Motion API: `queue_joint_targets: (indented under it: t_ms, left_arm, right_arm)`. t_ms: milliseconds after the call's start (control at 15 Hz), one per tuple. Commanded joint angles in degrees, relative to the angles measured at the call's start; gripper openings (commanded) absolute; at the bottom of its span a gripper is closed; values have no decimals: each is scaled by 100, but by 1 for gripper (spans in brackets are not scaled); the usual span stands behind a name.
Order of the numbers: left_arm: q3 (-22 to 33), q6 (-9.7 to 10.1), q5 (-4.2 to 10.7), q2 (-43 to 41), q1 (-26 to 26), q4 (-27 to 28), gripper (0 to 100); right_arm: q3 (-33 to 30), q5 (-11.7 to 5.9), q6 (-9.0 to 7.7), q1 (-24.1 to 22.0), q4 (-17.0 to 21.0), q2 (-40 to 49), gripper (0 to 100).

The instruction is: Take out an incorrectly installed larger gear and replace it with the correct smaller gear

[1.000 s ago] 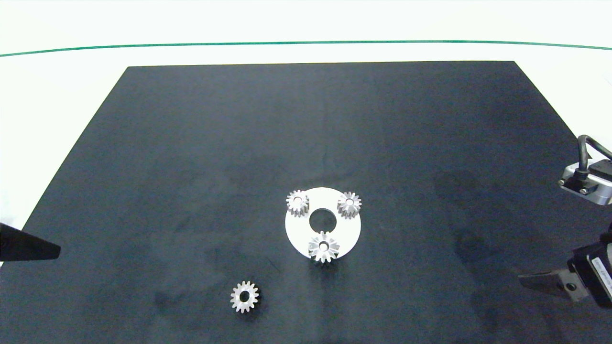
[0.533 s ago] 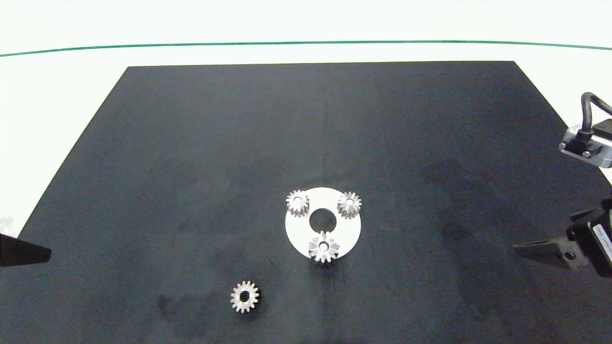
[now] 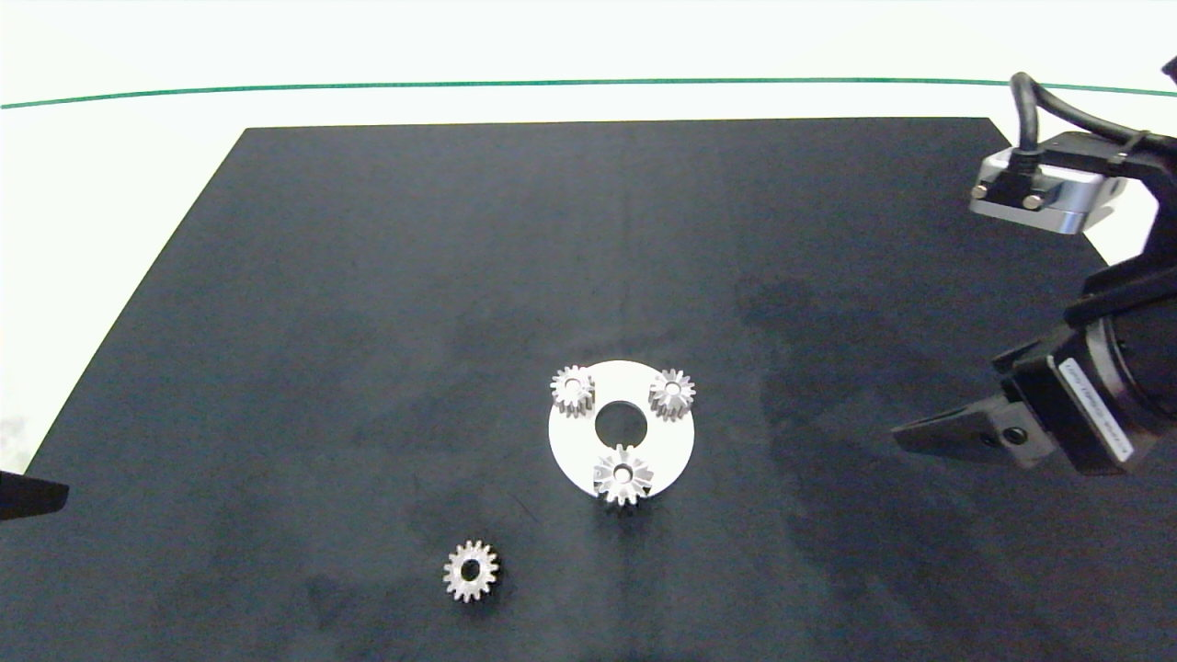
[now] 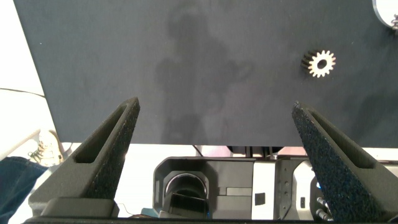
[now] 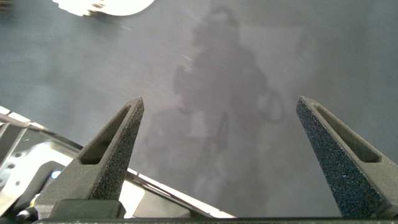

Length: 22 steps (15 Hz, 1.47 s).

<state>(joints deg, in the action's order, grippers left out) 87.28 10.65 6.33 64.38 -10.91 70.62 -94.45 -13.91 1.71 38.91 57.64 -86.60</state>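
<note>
white round plate (image 3: 570, 450) on the black mat (image 3: 368, 276), carrying three gears: the larger gear (image 3: 622, 475) seated at the plate's near edge, not yet removed, plus two small gears (image 3: 573, 390) at its far side; the smaller gear (image 3: 471, 571) lies loose on the mat, near the plate on the left arm's side, so nothing of the swap looks done. right gripper (image 3: 919, 434) above the mat, well apart from the plate, jaws spread wide and empty; left gripper (image 4: 214, 127) at the mat's left edge, jaws spread, empty. head view shows only a dark tip of the left gripper; the right wrist view cuts the plate off to a sliver.
</note>
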Motion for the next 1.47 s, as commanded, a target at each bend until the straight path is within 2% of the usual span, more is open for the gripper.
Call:
queue_joint_targets:
  t_ms: [67, 200, 267, 400, 533, 600, 667, 800, 867, 1000, 1067, 1200, 1267, 1467]
  left_arm:
    - [-1, 7, 0, -57, 1, 31, 100]
    - [-1, 7, 0, -57, 1, 13, 100]
    - [-1, 7, 0, -57, 1, 13, 100]
    - [-1, 7, 0, -57, -34, 13, 100]
    - [-1, 24, 0, -57, -122, 13, 100]
    - [-1, 24, 0, -57, -122, 13, 100]
    - [-1, 24, 0, -57, -122, 13, 100]
    - [-1, 24, 0, -57, -122, 13, 100]
    - [-1, 24, 0, -57, -122, 13, 100]
    - [-1, 24, 0, -57, -122, 13, 100]
    - [-1, 24, 0, -57, -122, 13, 100]
    - [-1, 24, 0, -66, -122, 13, 100]
    - [-1, 24, 0, -66, -122, 13, 100]
    - [-1, 16, 0, -92, -122, 4, 100]
  right_arm:
    - [-135, -33, 31, 556, 28, -436, 100]
    - [85, -68, 67, 758, -16, -568, 100]
    - [182, -174, 93, 837, -86, -647, 100]
    - [393, -235, 93, 908, -438, -762, 100]
    - [727, -534, 75, 1048, -1193, -920, 100]
    - [806, -683, 58, 1136, -1360, -1008, 100]
    - [806, -710, 23, 1242, -1378, -1069, 100]
    - [788, -710, -56, 1417, -1360, -1140, 100]
    - [762, -710, -171, 1426, -1334, -1201, 100]
    - [524, -710, -540, 1409, -1114, -1324, 100]
    - [269, -710, -593, 1382, -974, -1430, 100]
    - [-583, -710, -619, 1382, -279, -1834, 100]
    - [-891, -710, -680, 1382, -60, -2001, 100]
    - [-1093, -595, -944, 1373, -60, -2238, 100]
